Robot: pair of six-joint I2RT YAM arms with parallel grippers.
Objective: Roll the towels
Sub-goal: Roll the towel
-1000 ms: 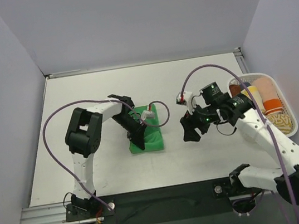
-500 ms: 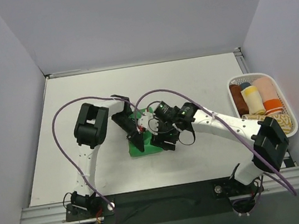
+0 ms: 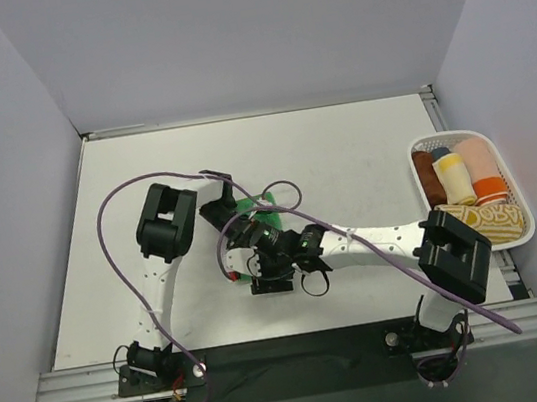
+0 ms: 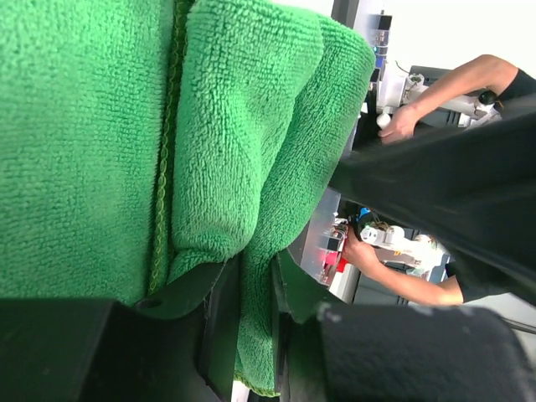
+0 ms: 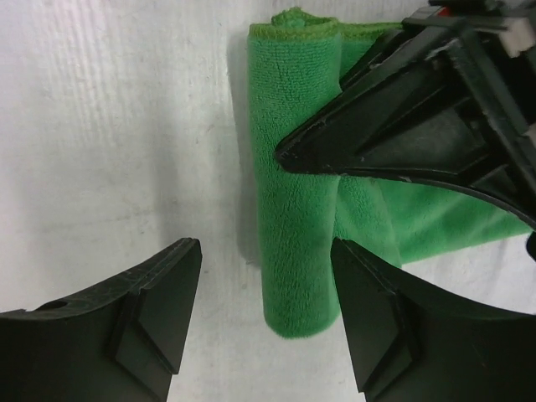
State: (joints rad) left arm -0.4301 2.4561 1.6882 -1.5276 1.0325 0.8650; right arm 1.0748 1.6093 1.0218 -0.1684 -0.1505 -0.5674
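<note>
The green towel (image 3: 261, 207) lies left of the table's centre, mostly hidden under both arms. In the left wrist view the green towel (image 4: 226, 151) fills about the left half of the frame, and my left gripper (image 4: 255, 310) is shut on a fold of it. In the right wrist view the green towel (image 5: 293, 226) shows a rolled edge. My right gripper (image 5: 264, 314) hangs open above that edge's near end, one finger on each side. From above, the left gripper (image 3: 240, 227) and right gripper (image 3: 264, 272) almost touch. A pale yellow towel (image 3: 454, 178) lies rolled in the basket.
A white slatted basket (image 3: 528, 235) at the right edge holds several rolled towels. My right arm (image 3: 376, 241) stretches across the table's near half. Purple cables loop over both arms. Grey walls enclose the table on three sides.
My right arm has swung left from near the basket across to the green towel. Its gripper now hovers over the towel's near end. The left gripper has kept its grip.
</note>
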